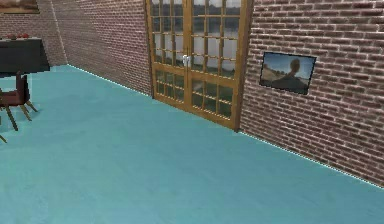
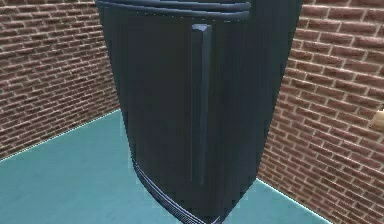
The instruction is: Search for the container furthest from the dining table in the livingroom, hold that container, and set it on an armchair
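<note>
i should turn slowly from the tall black fridge (image 2: 185,100) toward the dark flat table (image 1: 25,58), seeking containers; the pincer state i cannot tell

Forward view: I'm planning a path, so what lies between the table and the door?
Bare floor, backed by brick wall, between the table and the door, in the forward view.

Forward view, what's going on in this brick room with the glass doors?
The robot seems to be at the searching stage of its job. Ahead, teal floor runs to a wooden glass door in a brick wall, with a picture to the door's right. A dark table and a chair sit at the forward view's left edge. In the arm side view, a tall dark fridge stands close by.
</note>
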Robot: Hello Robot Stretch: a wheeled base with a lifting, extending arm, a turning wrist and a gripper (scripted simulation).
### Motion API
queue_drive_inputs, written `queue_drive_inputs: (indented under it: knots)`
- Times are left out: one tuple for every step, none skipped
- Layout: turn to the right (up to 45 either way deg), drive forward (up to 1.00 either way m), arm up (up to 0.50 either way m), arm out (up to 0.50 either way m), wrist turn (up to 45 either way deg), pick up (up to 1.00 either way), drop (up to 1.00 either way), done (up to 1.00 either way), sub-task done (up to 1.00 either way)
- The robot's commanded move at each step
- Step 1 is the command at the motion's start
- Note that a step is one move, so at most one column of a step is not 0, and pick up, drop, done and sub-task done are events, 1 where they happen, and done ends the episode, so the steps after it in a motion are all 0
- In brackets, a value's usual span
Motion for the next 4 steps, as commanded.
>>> queue_drive_inputs:
  knots:
    - [0.0, 0.05, 0.00, 0.00, 0.0, 0.00, 0.00, 0.00, 0.00]
    - [0.0, 0.80, 0.00, 0.00, 0.0, 0.00, 0.00, 0.00, 0.00]
    - [-45.0, 0.00, 0.00, 0.00, 0.0, 0.00, 0.00, 0.00, 0.00]
    - [0.0, 0.65, 0.00, 0.00, 0.0, 0.00, 0.00, 0.00, 0.00]
